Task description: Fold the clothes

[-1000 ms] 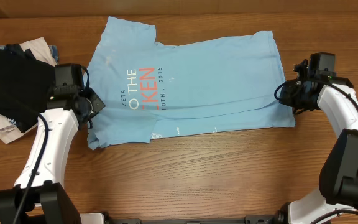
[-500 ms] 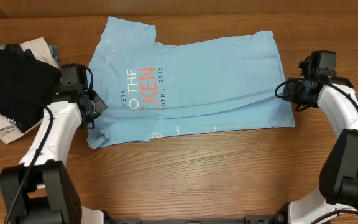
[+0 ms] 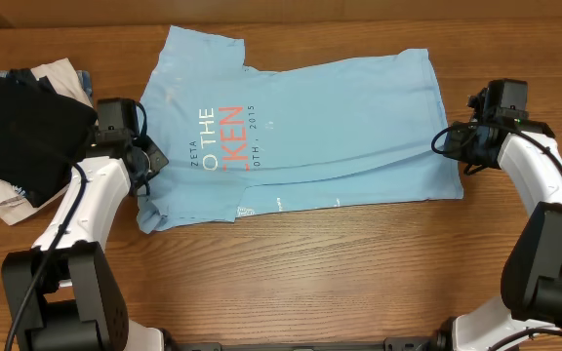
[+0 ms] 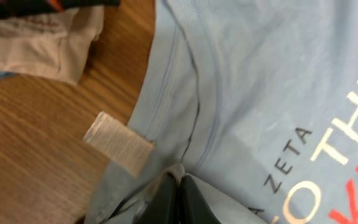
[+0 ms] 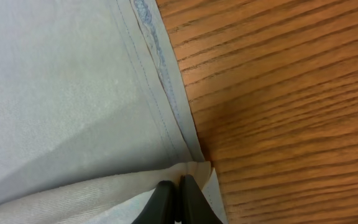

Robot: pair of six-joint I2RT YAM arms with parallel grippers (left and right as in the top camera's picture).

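Overhead view, item one: T-shirt [image 3: 301, 127], sky-blue, flat on the desk [image 3: 310, 283], long axis running left to right, spanning between my two arms. Item two: left end effector [image 3: 147, 166], at the collar end, fingers pinched together on a ridge of cloth. Item three: right end effector [image 3: 449, 146], at the hem end, likewise pinched on the folded hem edge. Shirt body lies inward from both; neither arm is nearer.
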